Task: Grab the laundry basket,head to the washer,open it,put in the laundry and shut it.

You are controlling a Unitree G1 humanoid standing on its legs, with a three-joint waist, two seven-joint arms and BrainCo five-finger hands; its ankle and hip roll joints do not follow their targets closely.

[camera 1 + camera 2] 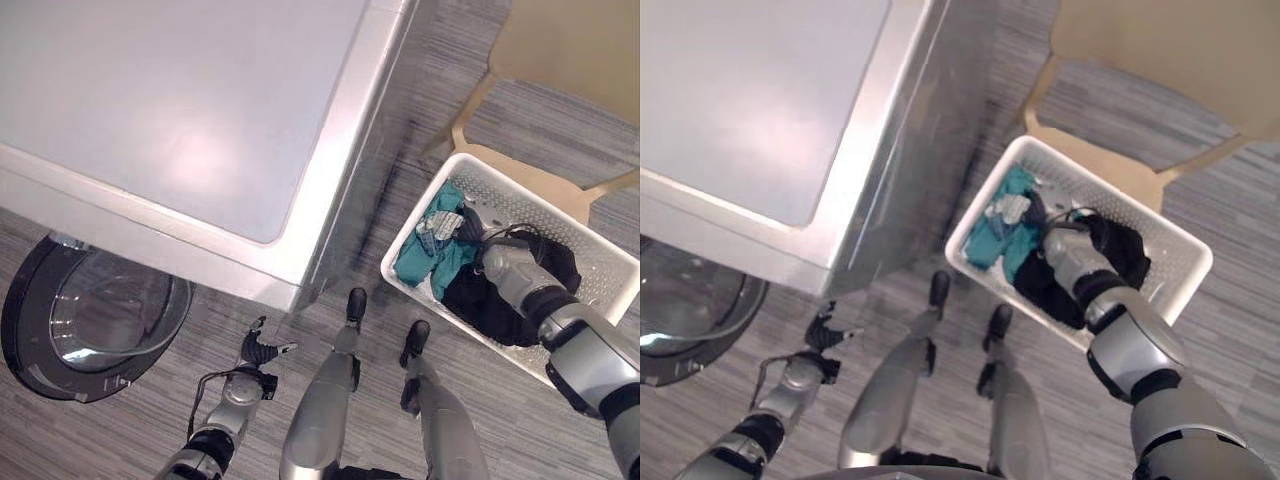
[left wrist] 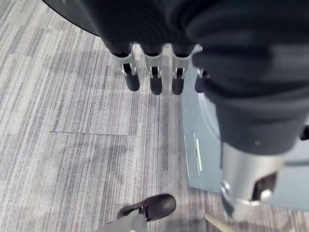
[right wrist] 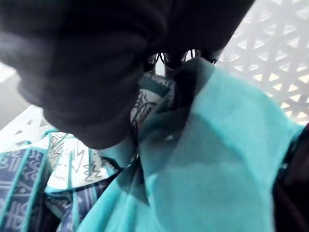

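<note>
The right hand (image 1: 478, 236) reaches down into the white perforated plastic laundry basket (image 1: 612, 262), its arm slanting in from the lower right, its dark ribbed cover lying over the clothes; its fingers are buried in the laundry, so I cannot tell whether they grip anything or not. In the right wrist view the crumpled teal cloth (image 3: 217, 164) lies right against the hand and fills the space just past it, with a navy and white patterned cloth (image 3: 29, 174) beside it and the basket's lattice wall behind. A black garment (image 1: 490, 300) lies heaped under and beside the wrist, on the side away from the teal cloth. The basket stands on the seat of a beige plastic chair, just beside the side wall of the white front-loading washing machine (image 1: 180, 110), and the chair's backrest stands beyond the basket's far side. The left hand (image 1: 260, 352) hangs low in front of the washer, apart from everything, its fingers (image 2: 155, 82) straight and relaxed, pointing down toward the floor and holding nothing. Near those fingers, on the side away from the basket, the washer's round dark-rimmed glass door (image 1: 95, 320) stands swung open. The washer's corner stands between the left hand and the basket.
</note>
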